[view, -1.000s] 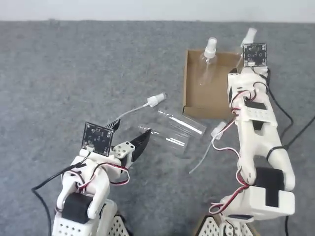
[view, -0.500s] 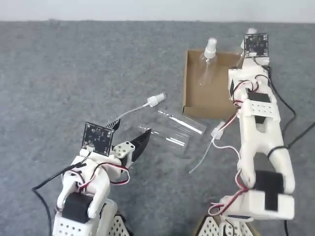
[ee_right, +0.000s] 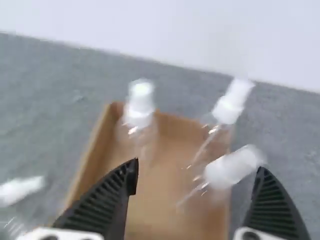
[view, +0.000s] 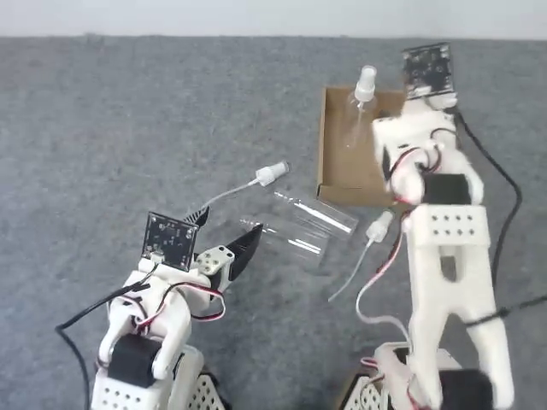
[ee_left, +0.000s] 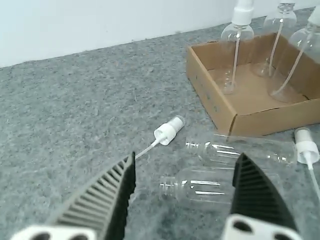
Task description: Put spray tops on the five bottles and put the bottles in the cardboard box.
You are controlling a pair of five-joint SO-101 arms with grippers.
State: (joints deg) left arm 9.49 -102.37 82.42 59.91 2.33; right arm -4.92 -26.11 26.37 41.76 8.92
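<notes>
The left arm (view: 149,329) sits folded low in the lower left of the high view, wrist board (view: 169,236) tilted toward frame centre. The left gripper (ee_left: 187,159) has jaws wide apart, gripping nothing; ribbed fingers (ee_left: 117,187) enter from the lower edge of the left wrist view. The right arm (view: 449,248) is stretched up the right side of the high view, wrist at upper right. The right gripper (ee_right: 196,169) has jaws wide apart, empty; black fingers (ee_right: 112,192) sit at the lower corners of the right wrist view.

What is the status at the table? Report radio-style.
Left gripper open over two uncapped bottles lying flat. Right gripper open above box, three capped bottles inside. Two spray tops loose nearby.
</notes>
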